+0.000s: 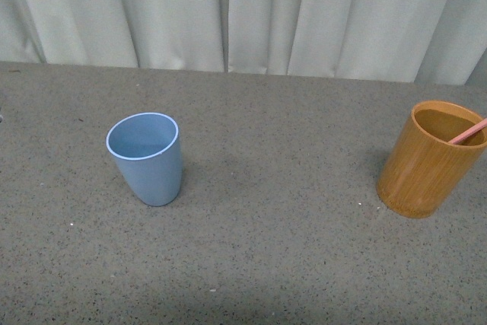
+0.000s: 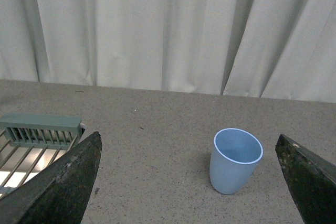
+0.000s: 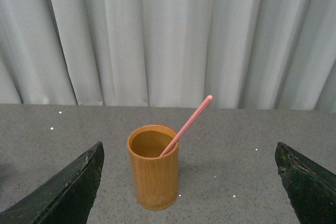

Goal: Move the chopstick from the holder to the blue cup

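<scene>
The light blue cup stands upright and empty on the grey speckled table at the left; it also shows in the left wrist view. The orange-brown holder stands at the right edge, also in the right wrist view. One salmon-pink chopstick leans in it, its end sticking out over the rim; only a short piece shows in the front view. My left gripper is open, well short of the cup. My right gripper is open, well short of the holder. Neither arm shows in the front view.
White curtains hang along the table's far edge. A pale green slatted rack sits at the side in the left wrist view. The table lies bare between cup and holder.
</scene>
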You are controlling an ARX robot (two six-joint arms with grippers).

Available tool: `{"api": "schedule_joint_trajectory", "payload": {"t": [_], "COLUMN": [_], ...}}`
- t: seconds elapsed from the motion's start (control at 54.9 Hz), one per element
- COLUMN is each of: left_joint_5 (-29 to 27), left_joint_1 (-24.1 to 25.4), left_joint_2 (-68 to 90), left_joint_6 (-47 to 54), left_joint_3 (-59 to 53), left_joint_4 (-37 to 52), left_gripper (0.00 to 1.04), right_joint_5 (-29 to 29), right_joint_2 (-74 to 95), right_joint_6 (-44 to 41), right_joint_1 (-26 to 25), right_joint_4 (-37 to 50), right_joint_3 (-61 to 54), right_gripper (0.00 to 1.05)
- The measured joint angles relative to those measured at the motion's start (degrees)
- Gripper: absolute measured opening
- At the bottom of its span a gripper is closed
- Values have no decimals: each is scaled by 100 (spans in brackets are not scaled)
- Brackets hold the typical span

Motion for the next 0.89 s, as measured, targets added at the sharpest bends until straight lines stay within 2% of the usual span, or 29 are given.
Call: {"api": "schedule_joint_trajectory", "payload": {"t": [0.892], "left_joint_5": [0], "left_joint_1": [0], "left_joint_2": [0], "left_joint_6": [0], "left_joint_3": [0], "left_joint_4": [0], "left_gripper": [98], "right_joint_5": [0], "right_joint_2": [0], "right_joint_6": [0], "right_joint_1": [0], "right_joint_4": [0], "right_joint_3": [0], "right_gripper": [95]}}
